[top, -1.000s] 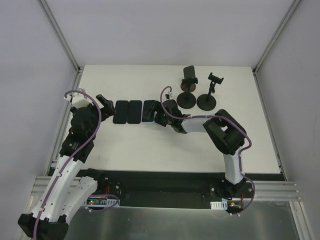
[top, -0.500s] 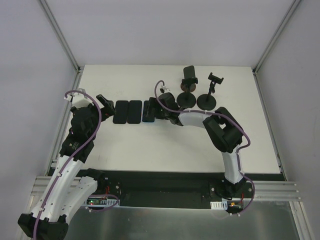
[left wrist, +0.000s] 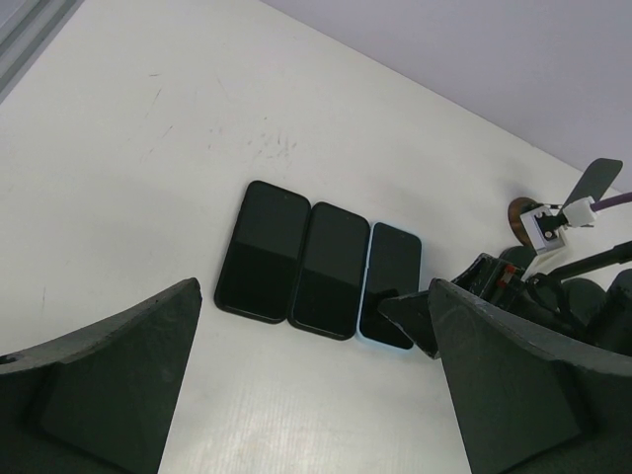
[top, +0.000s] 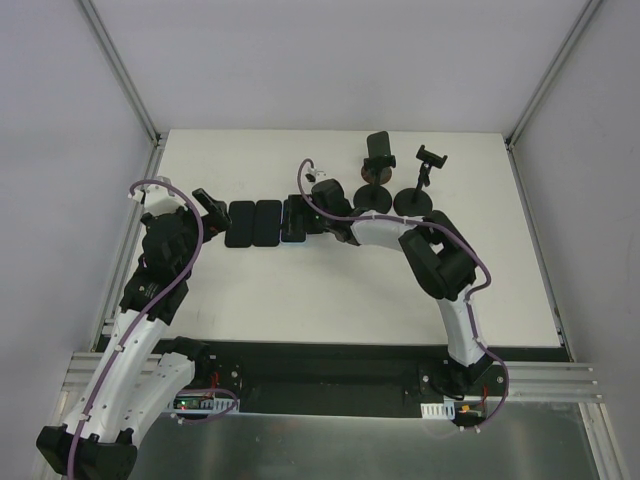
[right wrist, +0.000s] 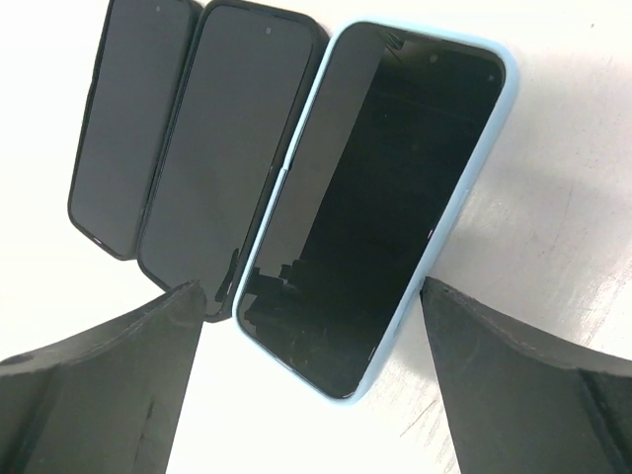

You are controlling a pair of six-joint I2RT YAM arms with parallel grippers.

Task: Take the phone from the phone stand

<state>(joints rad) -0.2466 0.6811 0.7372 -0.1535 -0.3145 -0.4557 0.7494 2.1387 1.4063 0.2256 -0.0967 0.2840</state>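
A dark phone (top: 378, 150) stands clamped upright in a black phone stand (top: 374, 201) at the back of the table. Three phones lie flat in a row to its left; the rightmost is a light blue phone (top: 294, 221) (right wrist: 380, 188) (left wrist: 389, 284). My right gripper (top: 303, 216) (right wrist: 311, 296) is open and low over the blue phone, one finger on each long side, the right finger touching its edge. My left gripper (top: 212, 211) (left wrist: 314, 296) is open and empty, left of the row.
Two black phones (top: 240, 223) (top: 267, 222) lie beside the blue one. A second, empty stand (top: 415, 200) is right of the loaded stand. Grey walls and metal rails enclose the table.
My right gripper has moved slightly toward the back, over the blue phone. The left arm and the phone on the stand have not moved.
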